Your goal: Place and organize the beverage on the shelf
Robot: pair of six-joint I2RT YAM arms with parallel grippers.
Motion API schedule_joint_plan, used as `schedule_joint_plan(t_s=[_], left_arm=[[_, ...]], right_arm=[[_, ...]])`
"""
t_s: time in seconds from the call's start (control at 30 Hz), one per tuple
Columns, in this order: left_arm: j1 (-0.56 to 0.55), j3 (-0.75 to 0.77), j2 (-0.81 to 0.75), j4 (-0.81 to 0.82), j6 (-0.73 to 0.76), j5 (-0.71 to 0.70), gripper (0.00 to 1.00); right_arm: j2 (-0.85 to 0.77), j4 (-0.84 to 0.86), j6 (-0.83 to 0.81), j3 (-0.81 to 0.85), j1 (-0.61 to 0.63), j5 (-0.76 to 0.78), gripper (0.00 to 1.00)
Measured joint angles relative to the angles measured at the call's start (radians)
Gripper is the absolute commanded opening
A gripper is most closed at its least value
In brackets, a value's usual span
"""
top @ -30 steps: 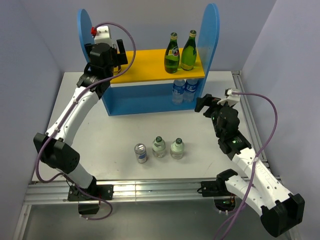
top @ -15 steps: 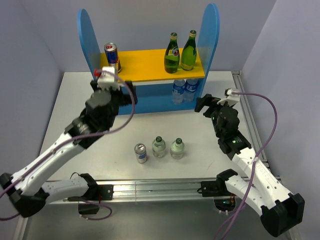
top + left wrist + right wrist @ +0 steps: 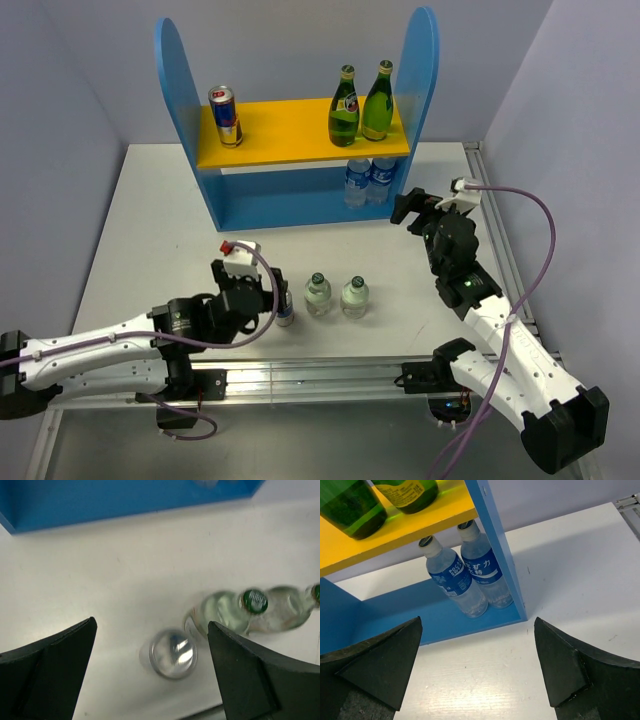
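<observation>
The shelf (image 3: 420,70) stands at the back of the table. On its yellow-orange board are a blue-and-silver can (image 3: 225,115) at the left and two green bottles (image 3: 360,103) at the right. Two water bottles (image 3: 470,575) stand on its blue base. Near the table's front stand a silver can (image 3: 172,653) and two clear green-capped bottles (image 3: 335,295). My left gripper (image 3: 152,622) hovers open just above the silver can, a finger on either side of it and touching nothing. Open and empty, my right gripper (image 3: 478,625) hangs in front of the shelf's right end.
The table's metal front rail (image 3: 320,375) runs just behind the left arm. The shelf's right side panel (image 3: 492,540) is close ahead of the right gripper. Walls enclose the table on the left, back and right.
My left arm has drawn back from the upper board, leaving the blue-and-silver can there. It swung down to the near table, over the silver can. The right arm has not moved.
</observation>
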Motion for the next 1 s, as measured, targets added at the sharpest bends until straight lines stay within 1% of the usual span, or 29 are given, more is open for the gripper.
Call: schedule_joint_plan(t_s=[0.13,0.3,0.4,0.6,0.7,0.8,0.9,0.93,0.97,1.0], left_arm=[[-0.107,-0.050,0.000,-0.059,-0.145,-0.038,0.99],[-0.195,-0.100,0.009,-0.072,-0.269,-0.068,0.99],[-0.213,-0.129,0.027,-0.062,-0.309,-0.078,0.99],[-0.217,-0.208,0.095,0.013,-0.369,-0.119,0.99],[-0.217,-0.226,0.164,0.087,-0.359,-0.153,0.99],[-0.193,-0.228,0.238,0.185,-0.321,-0.166,0.99],[-0.129,-0.241,0.287,0.330,-0.246,-0.154,0.88],[-0.106,-0.245,0.302,0.372,-0.224,-0.150,0.67],[-0.080,-0.250,0.315,0.412,-0.209,-0.143,0.55],[-0.059,-0.252,0.327,0.452,-0.187,-0.139,0.39]], right_arm=[[0.000,-0.002,0.000,-0.013,0.000,0.005,1.00],[0.000,-0.001,0.000,-0.021,0.000,0.011,1.00],[0.000,-0.002,0.000,-0.025,0.000,0.012,1.00],[0.000,-0.001,0.000,-0.026,0.000,0.014,1.00],[0.000,-0.001,0.000,-0.026,0.000,0.014,1.00],[0.000,0.000,0.000,-0.026,0.000,0.014,1.00],[0.000,0.000,0.000,-0.026,0.000,0.015,1.00],[0.000,-0.001,0.000,-0.026,0.000,0.015,1.00],[0.000,-0.001,0.000,-0.026,0.000,0.015,1.00],[0.000,0.000,0.000,-0.026,0.000,0.015,1.00]])
